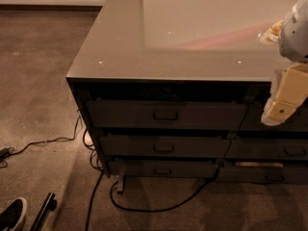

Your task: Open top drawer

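**Gripper hangs right of the shut top drawer**

Lower left: thin black cable [48, 141] on speckled carpet. Centre: top drawer [125, 115], flat matte dark front, with a small rectangular loop pull [165, 114]. Right edge: gripper [276, 113], cream, boxy, clear of the pull; grip open. Should shift left, level with the pull, then draw straight out.

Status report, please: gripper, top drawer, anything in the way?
Gripper at right, before the other stack, apart from the top drawer. Drawer looks shut, pull free. Nothing seen in the way.
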Tool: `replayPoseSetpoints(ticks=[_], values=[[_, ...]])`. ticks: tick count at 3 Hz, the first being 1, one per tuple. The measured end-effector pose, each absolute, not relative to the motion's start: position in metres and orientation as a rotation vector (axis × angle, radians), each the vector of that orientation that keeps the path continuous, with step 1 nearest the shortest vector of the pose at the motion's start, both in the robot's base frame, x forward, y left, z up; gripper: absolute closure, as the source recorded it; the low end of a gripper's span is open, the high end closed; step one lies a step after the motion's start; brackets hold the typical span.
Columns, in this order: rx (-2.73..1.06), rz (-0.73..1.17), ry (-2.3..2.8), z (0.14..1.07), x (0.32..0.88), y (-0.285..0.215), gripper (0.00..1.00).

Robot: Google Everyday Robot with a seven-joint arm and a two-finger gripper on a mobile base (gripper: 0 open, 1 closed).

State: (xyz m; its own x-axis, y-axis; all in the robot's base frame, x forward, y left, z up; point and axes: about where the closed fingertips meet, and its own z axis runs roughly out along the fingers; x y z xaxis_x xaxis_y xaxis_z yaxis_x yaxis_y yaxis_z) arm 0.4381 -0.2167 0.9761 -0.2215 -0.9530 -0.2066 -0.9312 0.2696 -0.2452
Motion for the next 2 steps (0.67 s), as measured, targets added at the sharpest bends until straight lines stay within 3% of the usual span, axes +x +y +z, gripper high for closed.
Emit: replayPoseSetpoints(ticks=[2], values=[[-1.731,-0.072,2.219,0.9680,0.4412,-0.2125,0.00]])
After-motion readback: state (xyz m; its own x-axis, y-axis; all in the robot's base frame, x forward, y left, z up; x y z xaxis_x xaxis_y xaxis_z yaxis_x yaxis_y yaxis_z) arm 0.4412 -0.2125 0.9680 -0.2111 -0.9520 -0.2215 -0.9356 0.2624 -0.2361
